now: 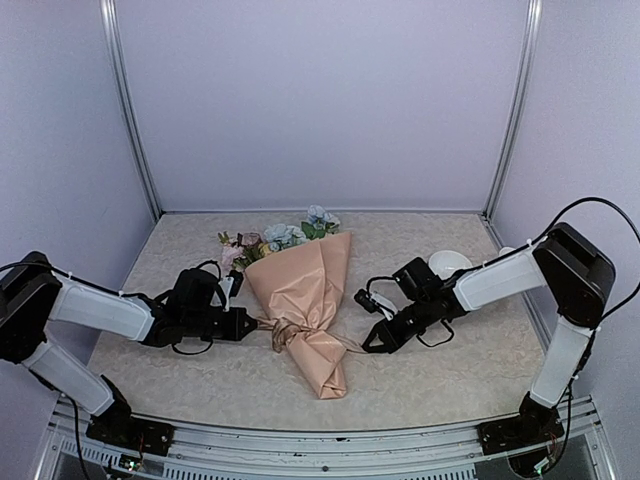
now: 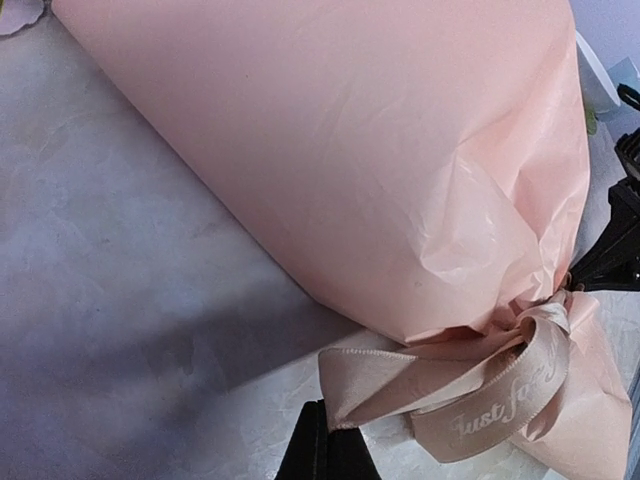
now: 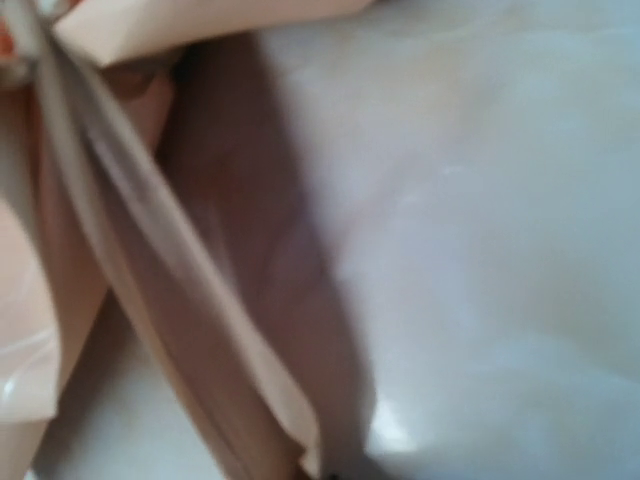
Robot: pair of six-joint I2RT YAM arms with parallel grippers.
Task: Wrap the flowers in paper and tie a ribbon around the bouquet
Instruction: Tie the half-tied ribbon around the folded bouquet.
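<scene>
**A:** Where does it lie?

**B:** The peach-pink paper bouquet cone (image 1: 305, 300) lies on the pale mottled counter (image 1: 440, 385) between the arms. Its pink, blue and white blooms (image 1: 283, 236) are at the far end and its tail points towards us. A beige satin ribbon (image 2: 480, 400) is knotted round the narrow waist.

**A:** And the hands?

**B:** The left hand (image 1: 243, 325) is closed on one ribbon tail just left of the knot. The right hand (image 1: 372, 347) is closed too. A thin strand runs from the knot to it, so I judge it grips the other tail.

**A:** How will it handle?

**B:** Light, I'd say. The paper is thin and creases easily, and the ribbon is soft and probably slippery. Hold the tails and pull evenly, because a hard tug could drag the whole cone or crush the waist.

**A:** Any writing?

**B:** There is white script on the ribbon: "Just", then a word curling out of sight, perhaps "for".
</scene>
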